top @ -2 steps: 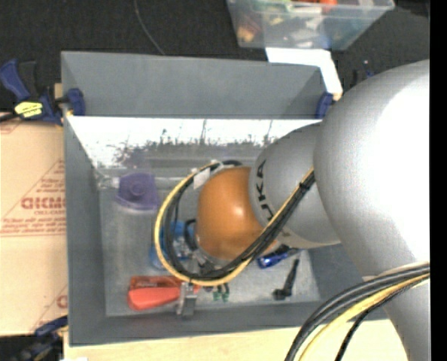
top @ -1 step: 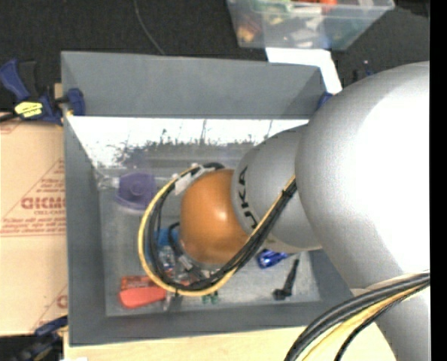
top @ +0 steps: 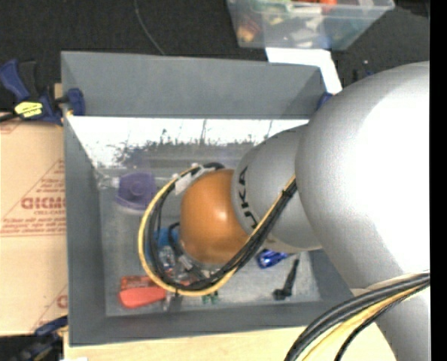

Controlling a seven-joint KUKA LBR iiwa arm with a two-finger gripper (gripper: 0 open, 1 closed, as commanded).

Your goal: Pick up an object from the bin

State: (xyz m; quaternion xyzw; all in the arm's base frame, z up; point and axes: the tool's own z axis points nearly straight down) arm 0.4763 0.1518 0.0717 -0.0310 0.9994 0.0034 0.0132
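the gripper (top: 177,268) hangs low in the grey bin (top: 84,224), left of centre, its grip hidden under the orange wrist cover (top: 208,216): open or closed, cannot tell. a red-orange piece (top: 142,295) lies just beside it, lower left; a blind close could shove it against the wall.

In the bin (top: 82,224) — one lilac cap (top: 135,189), one orange-red handle (top: 142,295), one blue piece (top: 269,259), one black piece (top: 287,283).
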